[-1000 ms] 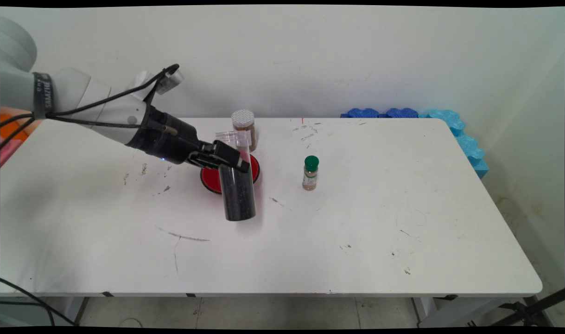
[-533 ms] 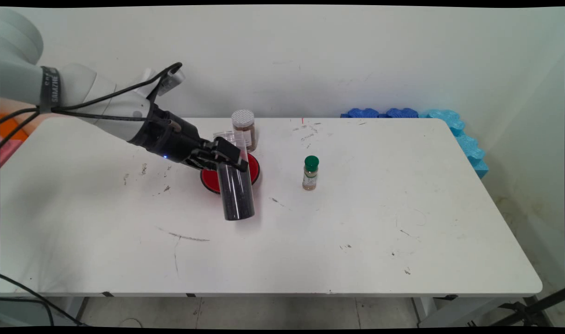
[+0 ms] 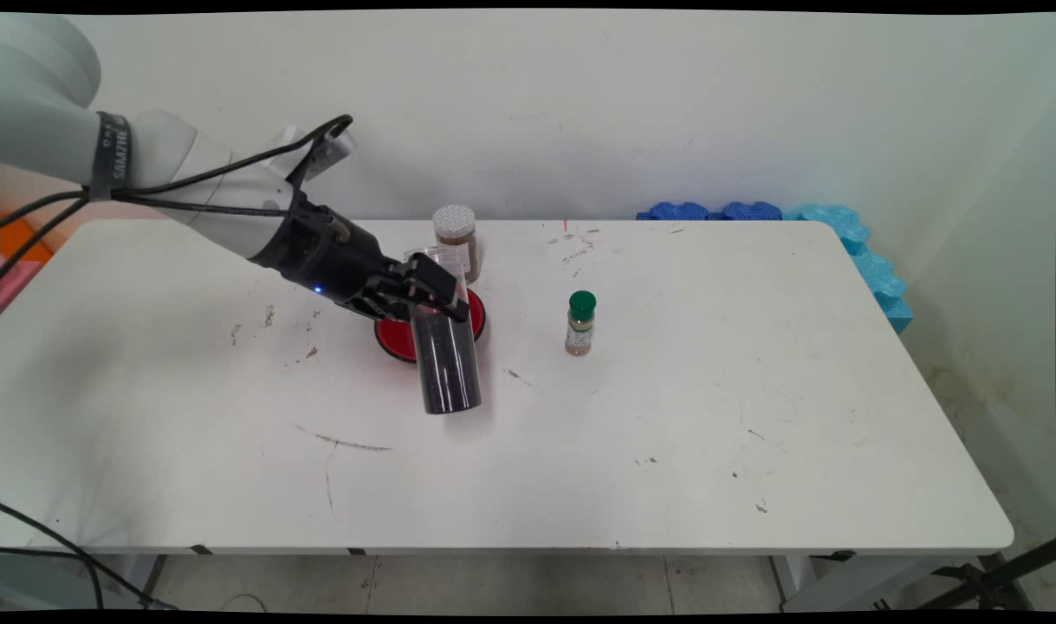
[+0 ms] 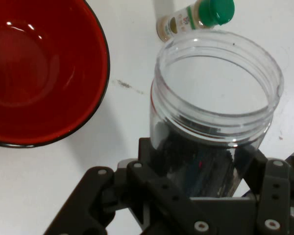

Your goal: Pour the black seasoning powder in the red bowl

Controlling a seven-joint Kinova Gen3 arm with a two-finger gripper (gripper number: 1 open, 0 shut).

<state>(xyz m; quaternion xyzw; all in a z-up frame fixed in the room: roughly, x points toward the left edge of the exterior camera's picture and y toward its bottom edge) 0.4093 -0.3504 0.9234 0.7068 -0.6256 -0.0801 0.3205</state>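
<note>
Four items stand on or are held over the white table (image 3: 666,433), all in its far-left-of-centre part; I read them from left to right. At left my gripper (image 3: 432,299) comes in low from the upper left, its fingers clamped on the upper part of a clear plastic jar (image 3: 445,364), lidless and part-filled with dark granules. I see the jar leaning slightly, its base clear of the tabletop, in front of a red bowl (image 3: 391,334) that it partly hides. The hand view shows the jar (image 4: 215,112) gripped just under its open threaded mouth, with the red bowl (image 4: 39,73) just beside it, black-rimmed. Behind the bowl stands a brown-filled jar with a white lid (image 3: 455,238), near the table's far edge. Further right, well apart from the gripper, stands a small spice bottle with a green cap (image 3: 580,323). To its right the tabletop lies bare out to the rounded right edge, and the broad near half lies open to the front edge. Blue foam pieces (image 3: 839,234) sit beyond the far right corner.
</note>
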